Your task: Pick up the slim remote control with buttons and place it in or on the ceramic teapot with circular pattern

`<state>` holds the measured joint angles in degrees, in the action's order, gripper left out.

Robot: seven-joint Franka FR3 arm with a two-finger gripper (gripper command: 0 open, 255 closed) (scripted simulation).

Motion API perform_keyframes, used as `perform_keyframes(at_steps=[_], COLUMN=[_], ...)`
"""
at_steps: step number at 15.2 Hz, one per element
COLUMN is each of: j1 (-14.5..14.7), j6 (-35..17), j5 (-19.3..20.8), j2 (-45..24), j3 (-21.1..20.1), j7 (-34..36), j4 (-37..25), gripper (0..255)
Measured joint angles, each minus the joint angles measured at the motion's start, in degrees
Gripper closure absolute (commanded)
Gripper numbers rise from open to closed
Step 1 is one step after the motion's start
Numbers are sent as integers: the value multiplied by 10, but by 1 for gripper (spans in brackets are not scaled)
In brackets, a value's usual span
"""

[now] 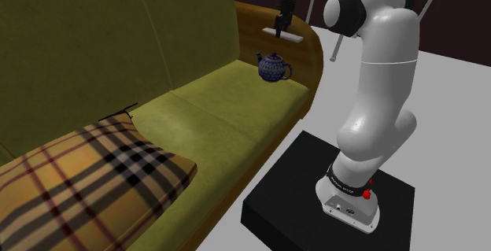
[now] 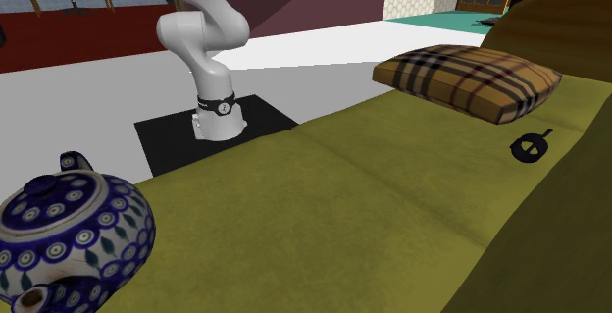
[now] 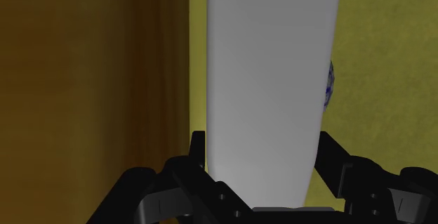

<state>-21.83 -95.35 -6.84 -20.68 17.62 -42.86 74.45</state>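
Note:
My black gripper (image 1: 278, 31) hangs in the air above the far end of the sofa, shut on a slim pale grey remote control (image 1: 285, 35) that lies roughly level in its jaws. In the wrist view the remote (image 3: 270, 82) runs away from the fingers (image 3: 197, 151), which clasp its sides. The blue-and-white teapot with circular pattern (image 1: 273, 68) stands upright on the olive seat cushion, below and slightly nearer than the remote. It looms large at the second exterior view's lower left (image 2: 69, 233). A sliver of the teapot (image 3: 328, 86) peeks from behind the remote.
The brown wooden armrest (image 1: 303, 41) curves around the sofa's far end beside the teapot. A plaid cushion (image 1: 86, 179) lies at the near end of the seat (image 1: 212, 108). A small dark object (image 2: 530, 146) rests near the backrest. My stand (image 1: 330, 206) sits on the floor.

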Motion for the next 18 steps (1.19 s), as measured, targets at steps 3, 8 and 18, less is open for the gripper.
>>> perform_keyframes(at_steps=[3,8,18], j1=[-1,6,1], j6=[-9,-73,-53], j5=[-1,2,-4], j2=[4,26,17], j3=[-2,-6,-13], j7=[0,3,1], j4=[7,73,63], gripper=[255,255,0])
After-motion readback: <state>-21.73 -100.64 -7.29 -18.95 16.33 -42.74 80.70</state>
